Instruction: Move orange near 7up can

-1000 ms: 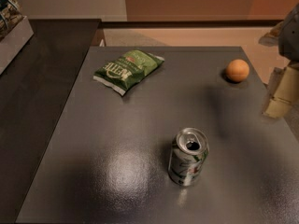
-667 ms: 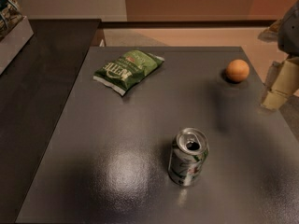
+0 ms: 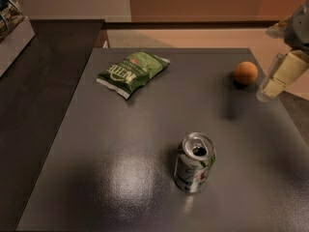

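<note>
The gripper [image 3: 268, 90] has been shifted a little up and to the left along the right edge of the frame since the earlier views, so that it is now brought closer to the orange [image 3: 245, 73], while the orange itself has not been moved. The orange is seen resting on the tabletop [image 3: 120, 168] in the upper right of the frame, near the far right corner of the dark surface, with a soft shadow cast below it. The gripper is held just to the right of the orange, apart from it and tilted, with its tip pointing down and to the left; nothing is seen held in it, and it is spread wide open. The 7up can [image 3: 194, 162] is stood upright in the lower centre of the frame, well apart from the orange, its shiny top and dark pull-tab hole turned towards the camera. A green chip bag [image 3: 131, 72] is laid flat in the upper left part of the tabletop. A darker counter [image 3: 38, 105] is seen beside the tabletop at the left of the frame.
</note>
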`<act>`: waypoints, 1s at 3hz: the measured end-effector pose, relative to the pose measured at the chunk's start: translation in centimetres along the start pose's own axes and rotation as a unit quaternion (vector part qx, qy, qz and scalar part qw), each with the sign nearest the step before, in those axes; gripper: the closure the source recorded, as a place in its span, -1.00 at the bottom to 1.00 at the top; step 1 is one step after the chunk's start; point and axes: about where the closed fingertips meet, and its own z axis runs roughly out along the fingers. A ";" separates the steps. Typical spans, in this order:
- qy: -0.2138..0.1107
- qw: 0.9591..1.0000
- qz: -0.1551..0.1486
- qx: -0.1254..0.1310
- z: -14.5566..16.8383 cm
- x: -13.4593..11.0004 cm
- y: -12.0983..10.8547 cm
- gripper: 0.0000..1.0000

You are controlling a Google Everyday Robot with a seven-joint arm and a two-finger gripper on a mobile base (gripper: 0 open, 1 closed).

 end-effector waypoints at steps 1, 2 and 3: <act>-0.028 0.999 0.029 0.018 1.7 1.2 -2.8 -1.00; -0.053 0.997 0.057 0.030 3.2 2.6 -5.5 -1.00; -0.078 0.994 0.079 0.022 5.5 3.7 -7.5 -1.00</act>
